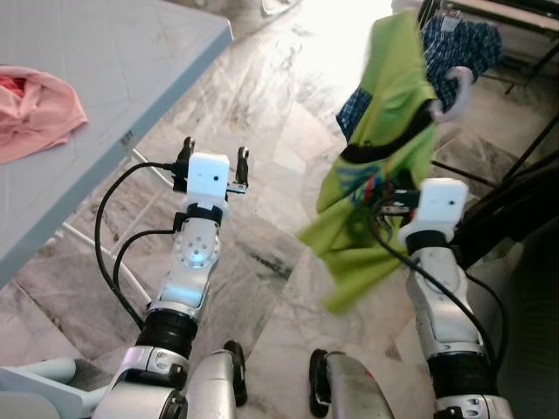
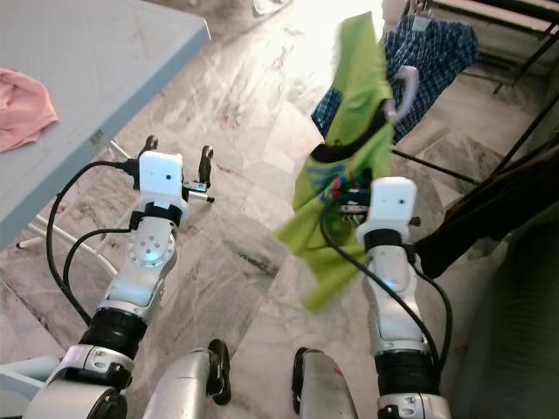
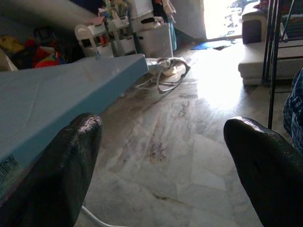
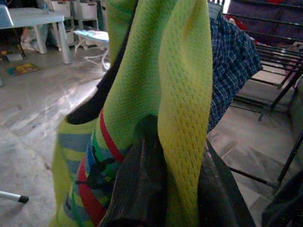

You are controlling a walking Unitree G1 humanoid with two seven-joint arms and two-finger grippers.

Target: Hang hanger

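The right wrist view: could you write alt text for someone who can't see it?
Two black fingers pinch a fold of a lime-green mesh shirt with red, blue and black stripes, jaws closed on the cloth. A blue checked garment hangs behind it, above a marble floor.

No legible text — barcode sticker (image 3: 8,165) on table edge unreadable.

two silver arms with ribbed black collars, each topped by a white boxy wrist block. black cables loop off the left arm (image 1: 194,262) toward the grey table (image 1: 131,61). left gripper (image 1: 213,155) carries two black fingers; right arm (image 1: 441,297) matches.
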